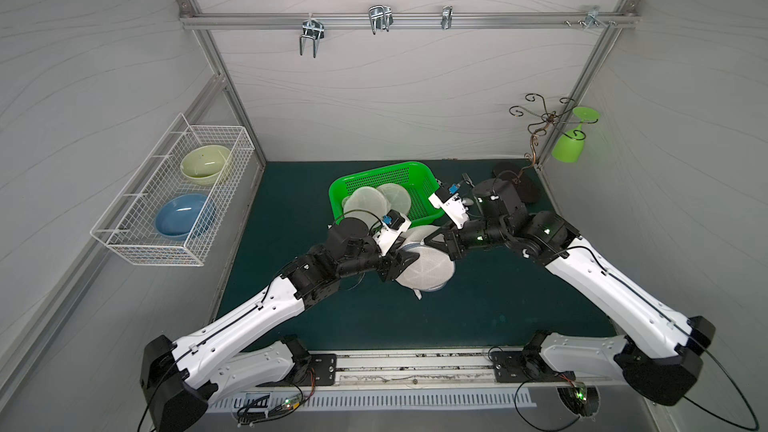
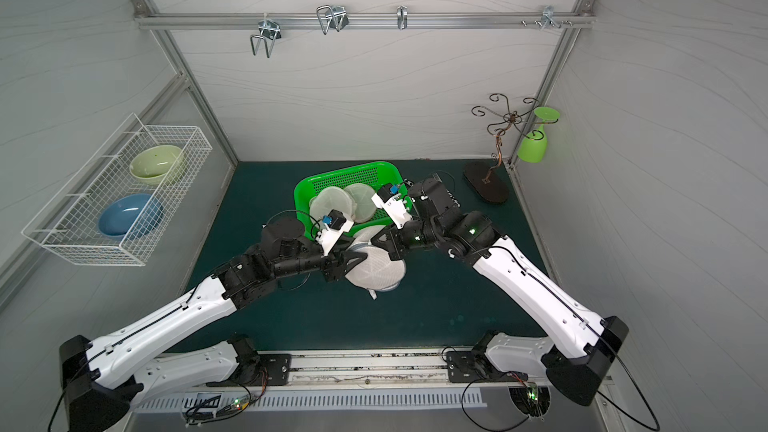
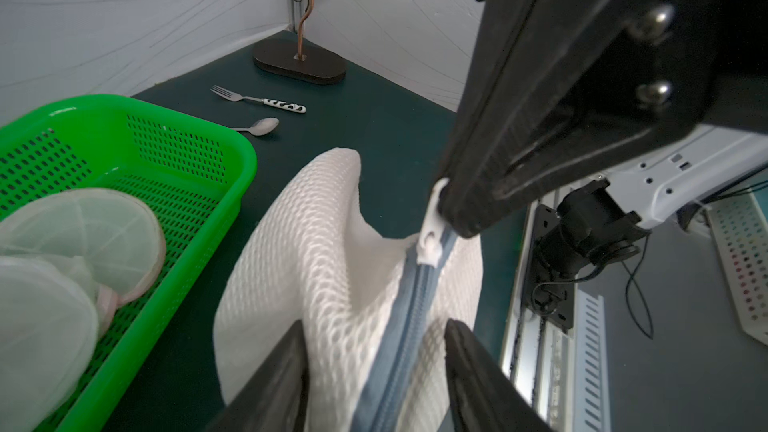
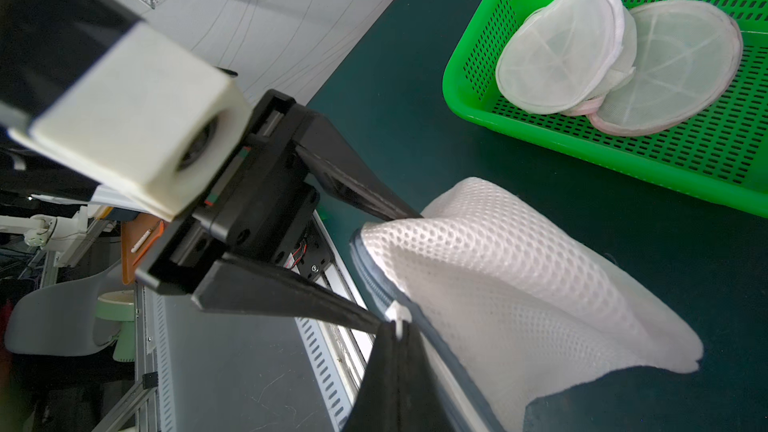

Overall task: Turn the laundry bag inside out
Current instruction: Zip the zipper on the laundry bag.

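The laundry bag (image 1: 424,272) (image 2: 380,272) is white honeycomb mesh with a blue-grey zipper (image 3: 411,305), held up between both arms over the middle of the green mat. My left gripper (image 3: 376,324) (image 1: 409,261) straddles the bag's body, jaws wide, both fingers pressed against the mesh (image 4: 519,284). My right gripper (image 4: 395,324) (image 1: 428,239) comes in from the other side. It is shut on the white zipper pull (image 3: 430,238) at the bag's edge. The zipper looks closed below the pull. The bag's far side is hidden.
A green perforated basket (image 1: 374,171) with round mesh bags (image 1: 365,201) stands just behind the bag. A fork (image 3: 257,99) and a spoon (image 3: 262,126) lie beyond it, near a curly stand's base (image 3: 299,62). A wire rack with bowls (image 1: 166,201) hangs on the left wall.
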Motion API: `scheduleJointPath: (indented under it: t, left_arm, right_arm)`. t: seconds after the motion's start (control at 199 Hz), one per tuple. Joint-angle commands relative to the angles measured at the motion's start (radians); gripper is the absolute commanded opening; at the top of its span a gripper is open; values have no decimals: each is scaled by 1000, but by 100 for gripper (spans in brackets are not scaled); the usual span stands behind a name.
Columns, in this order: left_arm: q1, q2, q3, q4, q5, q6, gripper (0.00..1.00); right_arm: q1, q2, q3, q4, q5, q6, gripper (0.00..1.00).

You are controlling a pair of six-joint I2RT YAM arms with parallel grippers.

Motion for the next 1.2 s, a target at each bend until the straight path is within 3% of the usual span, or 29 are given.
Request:
scheduleJointPath:
  t: [0.0, 0.06, 0.378, 0.554, 0.675, 0.816, 0.977, 1.199]
  left_arm:
    - [-9, 1, 45, 1, -25, 42, 66]
    - [-11, 0, 50, -14, -30, 58, 64]
    - [-13, 11, 50, 45, 84, 52, 33]
    - [-13, 8, 43, 55, 93, 48, 0]
    - [-14, -7, 20, 79, 77, 41, 0]
    - [-15, -34, -5, 111, 24, 27, 0]
    - [-13, -75, -50, 201, -1, 3, 0]
    - [-13, -66, -60, 223, 11, -30, 0]
  right_arm:
    - [8, -1, 45, -49, 41, -42, 0]
    - [8, 0, 48, -57, 34, -48, 0]
    - [25, 20, 52, -51, -18, -49, 0]
    - [24, 14, 56, -45, 42, -25, 0]
    - [-43, -1, 52, -42, 75, 56, 0]
    - [-226, -55, -14, -38, 73, 185, 0]
    - [-423, -119, -117, -12, -54, 278, 0]
    - [-435, -127, -106, 38, -144, 285, 0]
